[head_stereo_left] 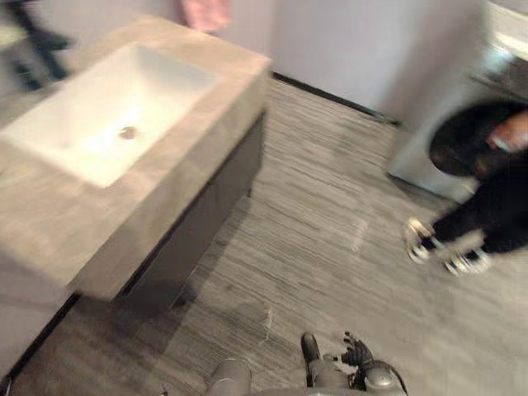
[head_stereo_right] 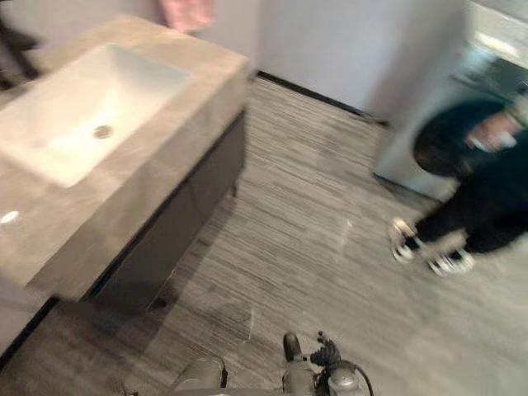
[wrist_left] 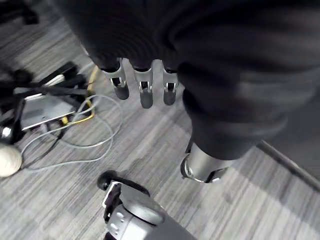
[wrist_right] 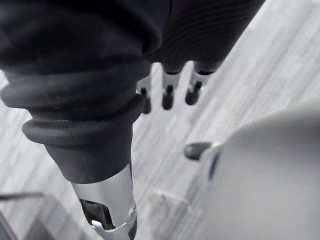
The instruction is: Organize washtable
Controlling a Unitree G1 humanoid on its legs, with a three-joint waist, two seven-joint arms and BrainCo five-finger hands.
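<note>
The washtable (head_stereo_left: 190,157) stands at the left, a beige stone top over a dark cabinet (head_stereo_left: 206,223). Its white basin (head_stereo_left: 107,115) has a round drain (head_stereo_left: 127,132) and nothing in it. Something pink (head_stereo_left: 205,12) shows at the counter's far edge; I cannot tell what it is. My left hand (wrist_left: 145,92) hangs over the wood-grain floor, its fingers straight and holding nothing. My right hand (wrist_right: 168,95) also hangs over the floor with straight fingers and nothing in them. Both hands are away from the washtable.
A person in dark clothes (head_stereo_left: 487,206) stands at the right by a front-loading washing machine (head_stereo_left: 462,115). A black stand (head_stereo_left: 33,41) is behind the counter. Grey cables and black gear (wrist_left: 60,115) and a pale ball (wrist_left: 9,161) lie on the floor.
</note>
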